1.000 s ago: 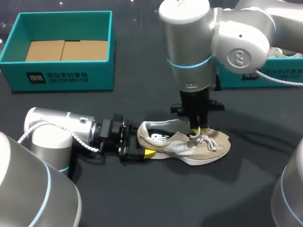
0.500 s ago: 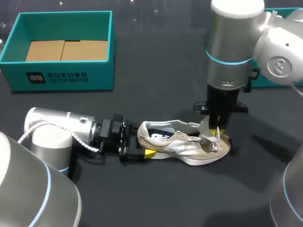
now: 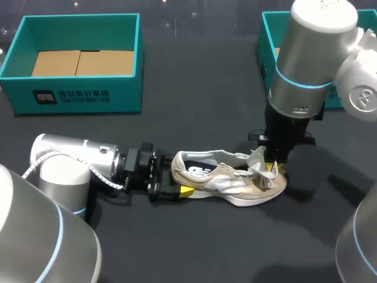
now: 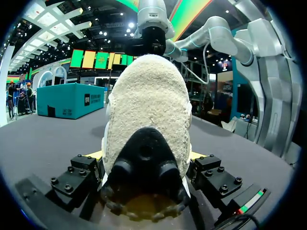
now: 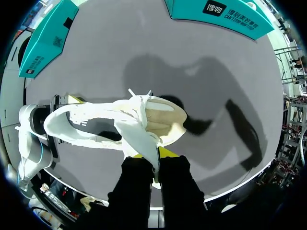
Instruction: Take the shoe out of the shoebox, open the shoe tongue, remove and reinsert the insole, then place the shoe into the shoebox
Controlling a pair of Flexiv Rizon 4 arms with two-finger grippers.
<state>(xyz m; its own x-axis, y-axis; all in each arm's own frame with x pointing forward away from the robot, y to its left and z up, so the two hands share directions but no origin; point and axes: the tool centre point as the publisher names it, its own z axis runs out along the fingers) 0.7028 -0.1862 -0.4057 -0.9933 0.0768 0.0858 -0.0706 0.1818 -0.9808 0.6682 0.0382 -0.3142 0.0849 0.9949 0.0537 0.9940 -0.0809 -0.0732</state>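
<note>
Left gripper (image 4: 146, 160) lies level at the heel of the shoe (image 3: 230, 177), its fingers clamped on the heel from both sides. The shoe rests on its sole on the dark table (image 3: 194, 242), outside both boxes, toe pointing away from that gripper. Right gripper (image 5: 153, 157) stands upright over the shoe's toe end, fingers pinched on the tongue (image 5: 139, 129), which is lifted towards the toe. Beyond the shoe to its left, well apart, sits an open teal shoebox (image 3: 76, 94) with a cardboard floor; a second teal box (image 3: 266, 35) beyond the shoe to its right is partly hidden by the right arm.
</note>
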